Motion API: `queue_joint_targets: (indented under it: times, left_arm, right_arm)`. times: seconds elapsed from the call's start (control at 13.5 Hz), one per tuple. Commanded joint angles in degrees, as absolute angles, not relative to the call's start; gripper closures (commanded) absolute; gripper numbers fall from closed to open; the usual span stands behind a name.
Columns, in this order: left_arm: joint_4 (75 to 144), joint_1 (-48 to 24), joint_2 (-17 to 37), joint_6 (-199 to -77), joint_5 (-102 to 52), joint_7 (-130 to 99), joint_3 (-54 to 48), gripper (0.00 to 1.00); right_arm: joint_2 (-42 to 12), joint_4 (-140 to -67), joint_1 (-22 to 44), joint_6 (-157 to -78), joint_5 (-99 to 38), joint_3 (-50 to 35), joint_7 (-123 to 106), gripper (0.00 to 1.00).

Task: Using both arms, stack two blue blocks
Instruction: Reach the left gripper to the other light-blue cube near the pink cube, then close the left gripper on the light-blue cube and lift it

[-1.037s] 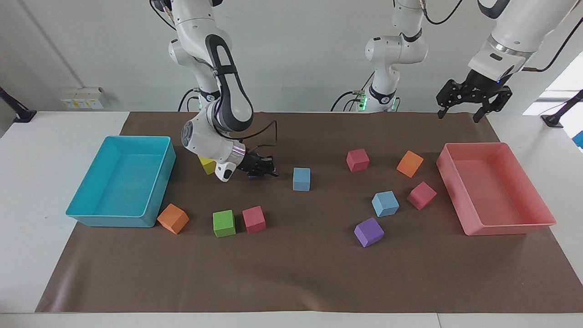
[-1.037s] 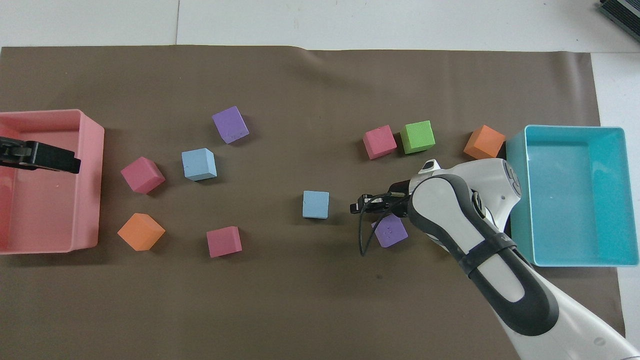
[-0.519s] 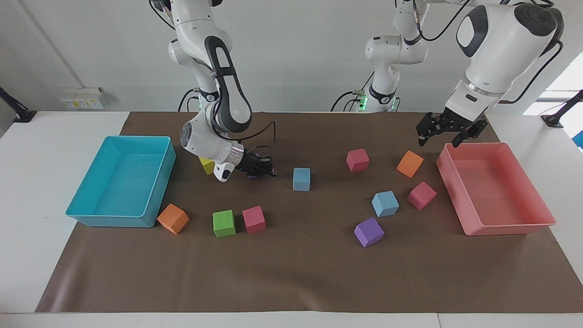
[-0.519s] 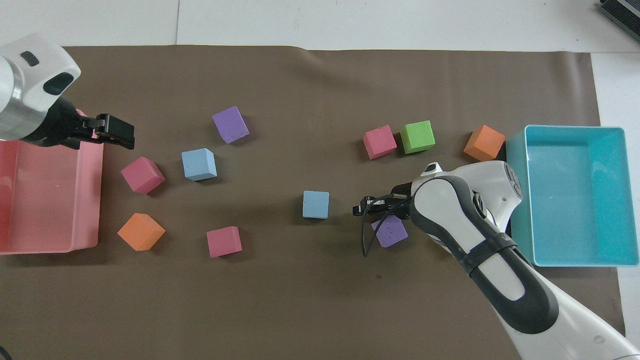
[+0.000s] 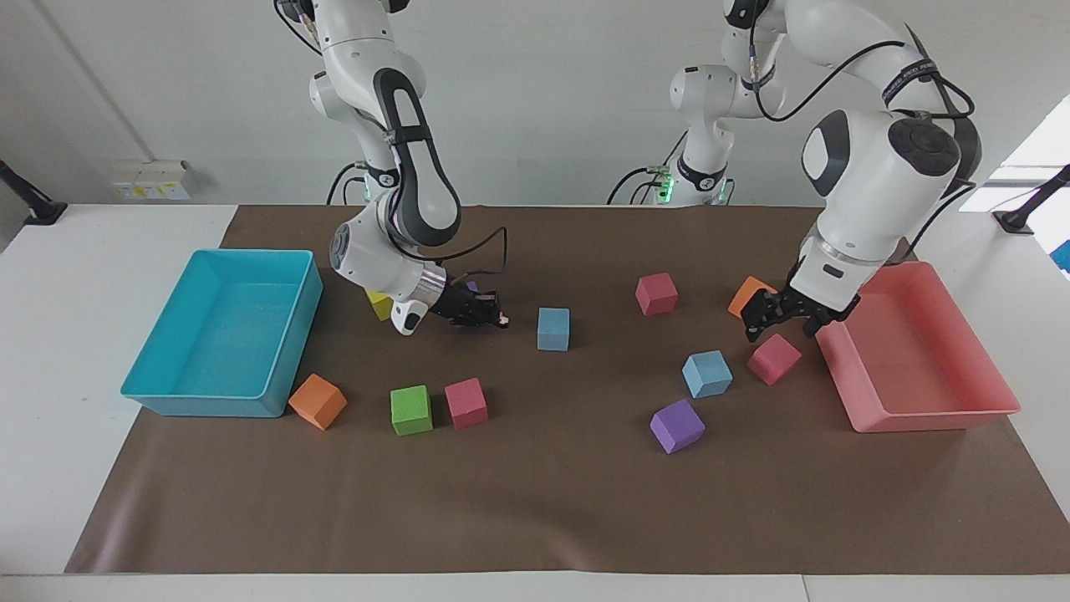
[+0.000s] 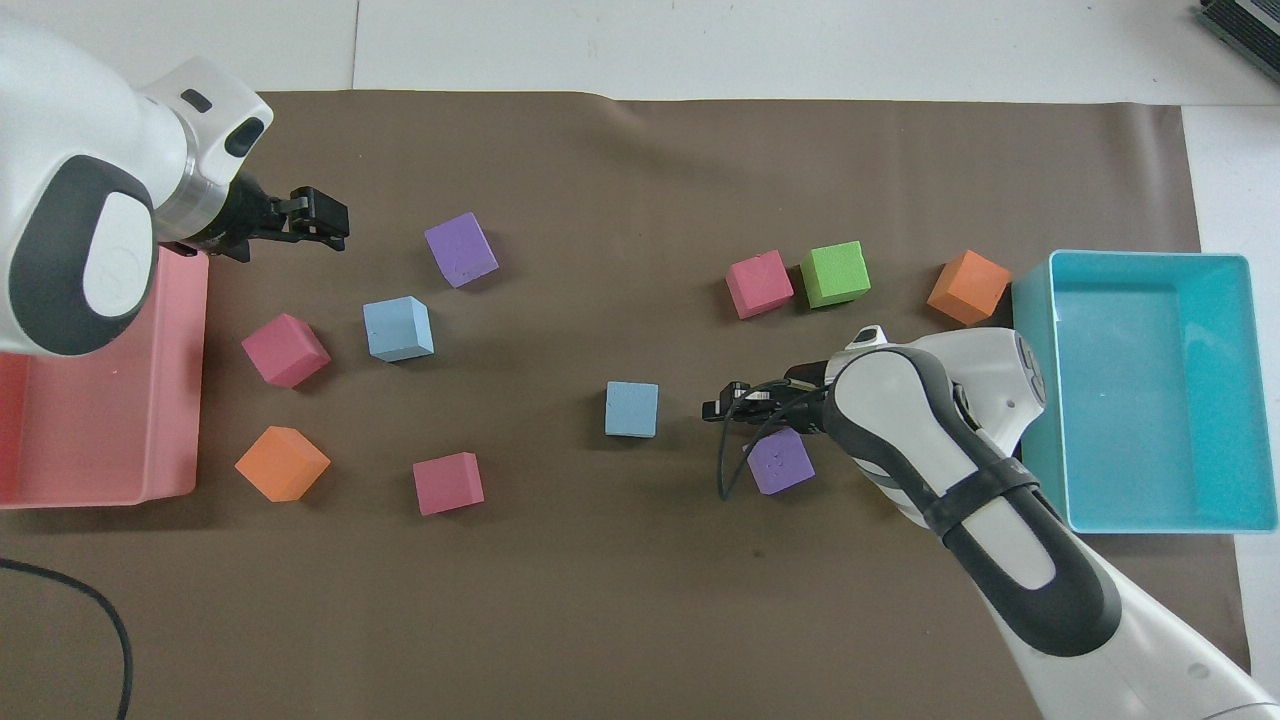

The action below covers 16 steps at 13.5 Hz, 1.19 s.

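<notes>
A teal tray (image 5: 209, 407) sits on the bench (image 5: 50, 351) at the right arm's end. Next to it, the right pincer (image 5: 491, 318) is low over the brown mat (image 5: 535, 502), just over a purple block (image 6: 780, 464). It points at a blue block (image 5: 553, 328) in the middle of the mat, but there is a gap between them. This pincer is shut.

The other blue block (image 5: 707, 373) lies on the mat toward the left arm's end, well apart from the first one. It sits between a second purple block (image 5: 677, 425) and a pink block (image 5: 774, 359).

The left pincer (image 5: 779, 323) hangs over the mat by the pink block and an orange block (image 5: 743, 295). It is wide and holds nothing. It is not touching the blue block. Beside it sits a pink tray (image 5: 928, 417).
</notes>
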<state>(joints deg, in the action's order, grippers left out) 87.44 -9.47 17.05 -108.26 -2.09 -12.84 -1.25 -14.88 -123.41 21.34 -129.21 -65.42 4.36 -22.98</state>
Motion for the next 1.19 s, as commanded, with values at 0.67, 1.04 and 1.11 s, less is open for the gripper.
queue_joint_targets:
  times: [0.67,1.04,1.11]
  left_arm:
    - [109.1,-12.5,17.8,-133.9,-1.0,-16.3,-0.6,0.0]
    - [112.1,-14.2,17.3,-134.7,-1.0,-16.5,-0.6,0.0]
    - [112.2,-14.2,17.2,-134.5,-0.9,-16.4,-0.6,0.0]
  right_arm:
    - [-19.9,-119.6,21.9,-129.4,-70.0,4.0,-28.3,1.0]
    - [-19.9,-119.6,22.0,-128.8,-73.4,4.0,-29.7,1.0]
    - [-19.9,-119.7,22.1,-129.0,-73.5,4.0,-29.7,1.0]
